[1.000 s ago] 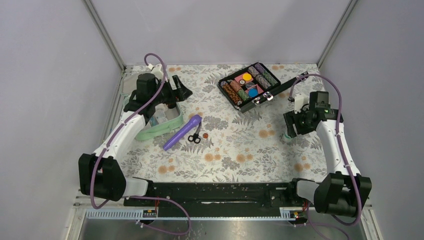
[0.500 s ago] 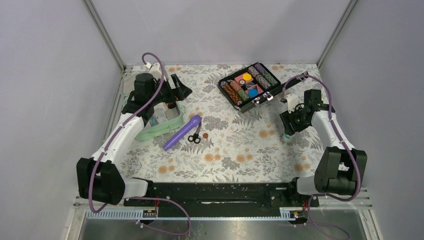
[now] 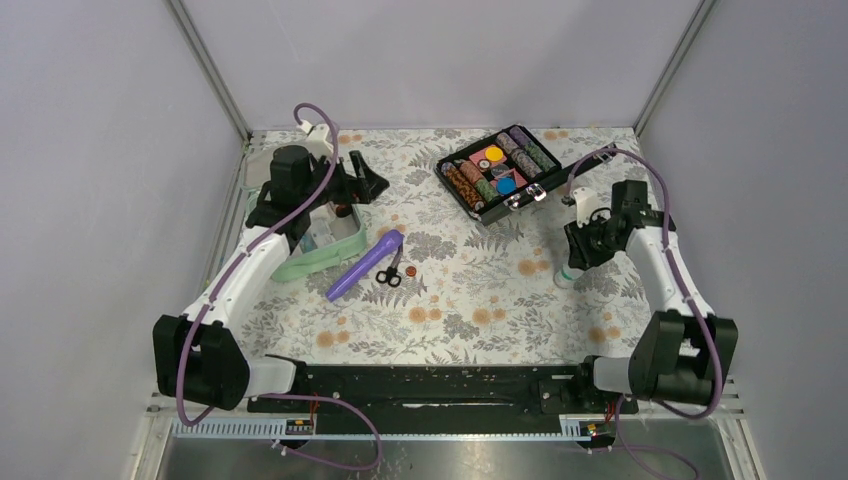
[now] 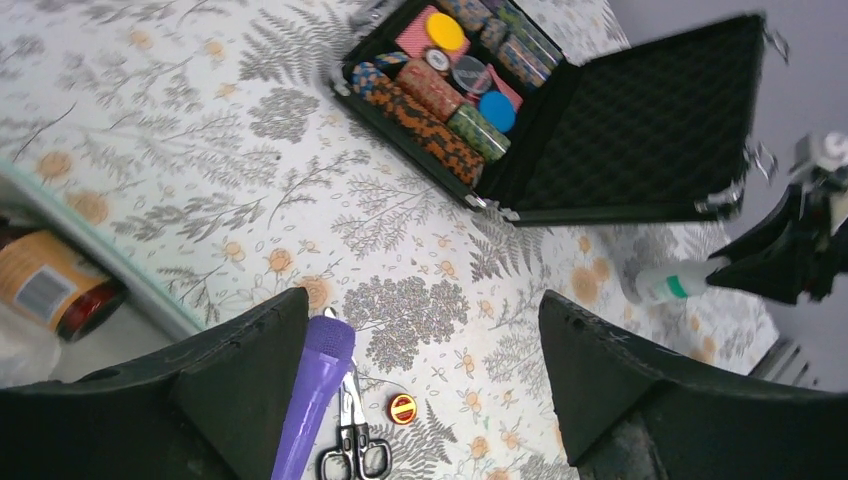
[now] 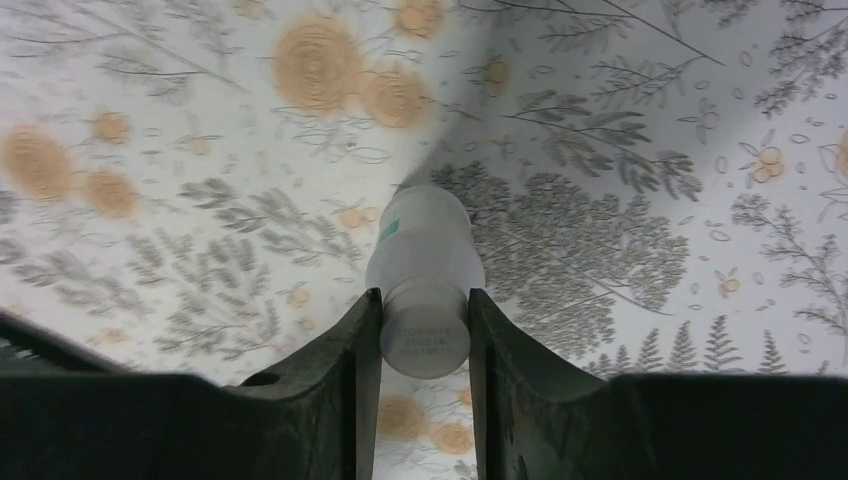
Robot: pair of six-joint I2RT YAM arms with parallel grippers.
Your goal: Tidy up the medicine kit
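The left gripper (image 4: 420, 300) stands wide open, with nothing between its black fingers (image 4: 240, 390), above the flower-printed tablecloth (image 3: 470, 300). The medicine kit (image 3: 300, 268), a pale mint-green rectangular plastic box with rounded corners, sits just beside and beneath this gripper, on its left, with its top open. In the left wrist view the box's rim crosses the lower left corner, outside the left finger, and an orange-labelled container (image 4: 45, 285) lies inside.

Low between the two open fingers, close by the left one, lies a purple cylindrical plastic torch (image 4: 315, 385). A small pair of black-handled scissors (image 4: 352, 455) lies right against its side. A small round red-and-yellow disc (image 4: 402, 407) sits just beside the scissors. Ahead of this gripper and well apart from it, a black hard case (image 4: 620, 130) lies open. Its tray is packed with colourful rolls and discs, and its foam-lined lid is laid back.

The right gripper (image 5: 424, 300) is closed narrowly on the thin end of a small white plastic bottle with a green band (image 5: 425, 250), and both fingers touch its sides. The bottle points away from the gripper, down toward the cloth. Whether its far end rests on the cloth or hangs just above it cannot be told. This gripper is well apart from the mint-green box, on the opposite side of the table. The black case lies beyond it and to its left.
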